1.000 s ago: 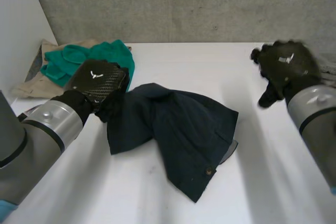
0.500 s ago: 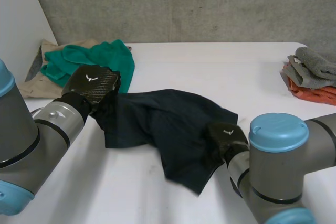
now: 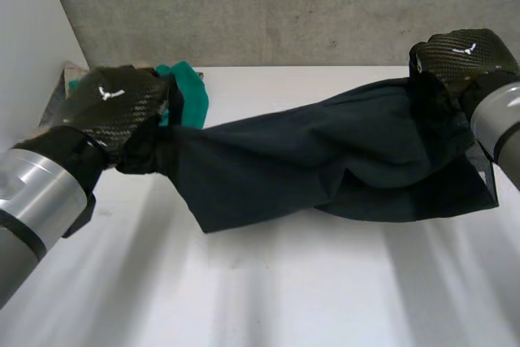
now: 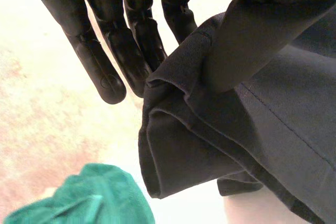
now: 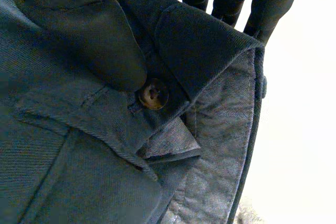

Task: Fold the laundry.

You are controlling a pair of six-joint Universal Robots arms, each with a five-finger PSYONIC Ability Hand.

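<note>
Navy shorts noted slung across white table: hem pinched by left hand, waistband beside button pinched by right hand. Likely fault: hem slipping from shallow thumb pinch; sagging, twisted middle creasing crooked.

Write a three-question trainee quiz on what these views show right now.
1. True or false: only the left robot hand holds the dark navy shorts.
2. In the right wrist view, what sits beside the thumb of the right robot hand? A) zip B) brown button C) label
3. Fill in: the cloth behind the left robot hand is ___ in colour.
Key: 1 false, both pinch them; 2 B; 3 green.
</note>
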